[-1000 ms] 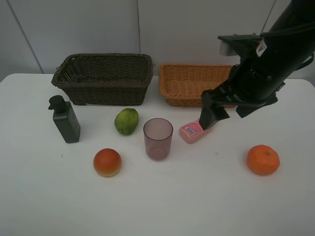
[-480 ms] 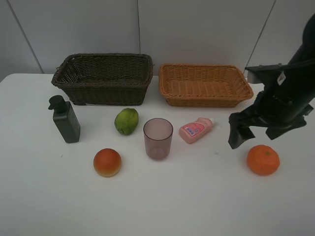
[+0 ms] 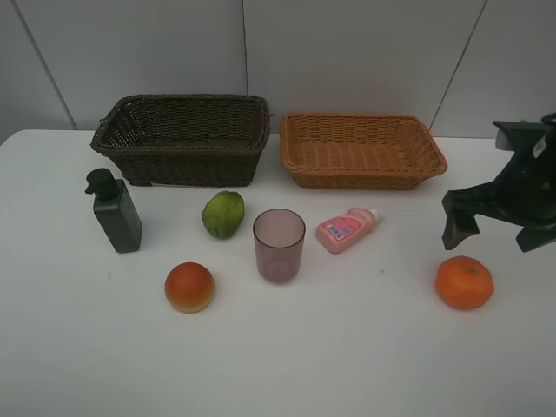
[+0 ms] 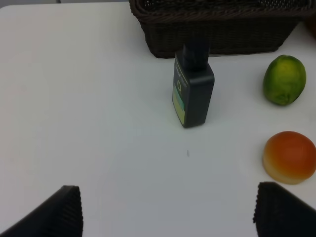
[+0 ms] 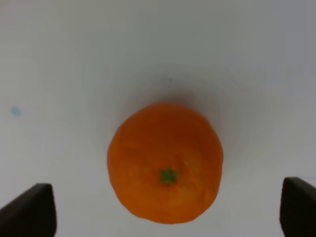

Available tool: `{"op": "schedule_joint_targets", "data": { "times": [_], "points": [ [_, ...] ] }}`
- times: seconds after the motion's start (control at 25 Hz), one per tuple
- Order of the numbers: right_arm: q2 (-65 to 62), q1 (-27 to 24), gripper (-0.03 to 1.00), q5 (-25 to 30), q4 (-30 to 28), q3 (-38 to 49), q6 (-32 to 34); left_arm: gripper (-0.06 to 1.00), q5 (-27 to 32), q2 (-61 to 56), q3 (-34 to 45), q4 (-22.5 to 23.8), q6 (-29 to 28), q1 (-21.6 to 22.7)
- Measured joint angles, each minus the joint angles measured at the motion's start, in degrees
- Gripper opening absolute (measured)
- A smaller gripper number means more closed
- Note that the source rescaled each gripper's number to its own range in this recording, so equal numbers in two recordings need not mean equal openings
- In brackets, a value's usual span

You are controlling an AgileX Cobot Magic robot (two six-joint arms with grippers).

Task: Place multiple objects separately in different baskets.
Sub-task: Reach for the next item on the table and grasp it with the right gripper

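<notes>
Shows right gripper spread wide and empty just behind the orange, seen from high; counts all six items on the tabletop, none in the dark basket or tan basket, so sorting looks unstarted. From the left wrist, shows left gripper equally wide, holding nothing, well short of the pump bottle. From the right wrist, frames the orange untouched between parted jaws.

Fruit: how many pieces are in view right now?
3. Green fruit in front of the dark basket; red-orange fruit left of the purple cup; orange at the right, near the right gripper. The dark basket's floor is partly hidden.
</notes>
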Motion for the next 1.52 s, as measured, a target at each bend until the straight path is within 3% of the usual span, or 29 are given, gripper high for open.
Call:
{"op": "schedule_joint_targets", "data": {
  "times": [0.32,0.88,0.96,1.0,1.08,1.12,1.52],
  "points": [
    [1.8,-0.2,1.00,-8.1,0.1,5.1,2.8,0.91,0.0,0.0,0.0,0.0,0.0,0.0],
    [12.4,-0.1,1.00,-11.7,0.2,5.1,3.0,0.91,0.0,0.0,0.0,0.0,0.0,0.0],
    [13.1,0.1,0.93,-11.9,0.2,5.1,3.0,0.91,0.0,0.0,0.0,0.0,0.0,0.0],
    [13.5,0.1,0.84,-11.9,0.2,5.1,3.0,0.91,0.0,0.0,0.0,0.0,0.0,0.0],
    [14.2,0.5,0.54,-11.9,0.0,5.1,3.0,0.91,0.0,0.0,0.0,0.0,0.0,0.0],
    [14.3,0.7,0.51,-11.9,-0.1,5.1,3.0,0.91,0.0,0.0,0.0,0.0,0.0,0.0],
    [14.4,0.8,0.51,-11.9,-0.1,5.1,3.0,0.91,0.0,0.0,0.0,0.0,0.0,0.0]
  ]
}}
